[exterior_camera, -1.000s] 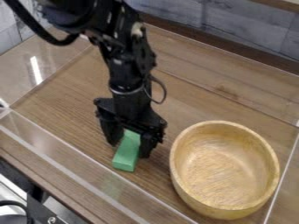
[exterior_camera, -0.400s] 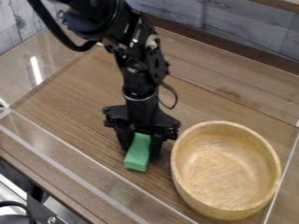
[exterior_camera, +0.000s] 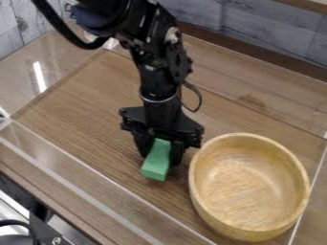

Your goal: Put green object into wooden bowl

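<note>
A bright green object (exterior_camera: 157, 162), a flat rectangular block, stands tilted on the wooden table just left of the wooden bowl. My black gripper (exterior_camera: 160, 145) points straight down over it, and its fingers are shut on the green object's upper end. The lower end of the block rests at or just above the tabletop; I cannot tell which. The wooden bowl (exterior_camera: 250, 184) is large, round and light tan, with a thick rim, and nothing lies inside it. Its left rim is close to the gripper's right finger.
A clear plastic wall (exterior_camera: 76, 182) runs around the wooden table (exterior_camera: 90, 105). Its front edge is near the block and the bowl. A grey tiled wall (exterior_camera: 269, 29) stands behind the table. The black arm rises up and to the left from the gripper.
The gripper has closed on the green block and shifted right toward the bowl, carrying the block with it. The bowl has moved slightly to the right.
</note>
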You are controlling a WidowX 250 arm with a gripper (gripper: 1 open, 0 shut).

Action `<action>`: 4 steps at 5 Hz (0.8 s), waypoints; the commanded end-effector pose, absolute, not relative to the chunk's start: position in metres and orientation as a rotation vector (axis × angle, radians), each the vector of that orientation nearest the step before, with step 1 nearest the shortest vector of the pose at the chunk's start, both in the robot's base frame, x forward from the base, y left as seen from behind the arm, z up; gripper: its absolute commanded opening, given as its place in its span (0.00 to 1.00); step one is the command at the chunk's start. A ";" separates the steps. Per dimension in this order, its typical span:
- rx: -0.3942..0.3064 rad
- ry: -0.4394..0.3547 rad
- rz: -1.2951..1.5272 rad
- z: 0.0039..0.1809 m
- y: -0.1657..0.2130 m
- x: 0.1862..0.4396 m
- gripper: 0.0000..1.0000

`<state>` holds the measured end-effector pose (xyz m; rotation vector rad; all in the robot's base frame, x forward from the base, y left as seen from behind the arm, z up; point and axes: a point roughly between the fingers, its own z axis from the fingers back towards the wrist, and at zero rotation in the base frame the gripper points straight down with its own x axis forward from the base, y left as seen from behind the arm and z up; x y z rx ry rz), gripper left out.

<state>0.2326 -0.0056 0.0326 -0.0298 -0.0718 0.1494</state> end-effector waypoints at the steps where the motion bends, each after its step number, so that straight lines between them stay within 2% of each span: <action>1: -0.034 -0.115 0.045 0.038 -0.005 0.248 0.00; 2: -0.035 -0.109 -0.042 0.035 -0.005 0.250 0.00; 4: -0.026 -0.100 0.065 0.041 -0.003 0.254 0.00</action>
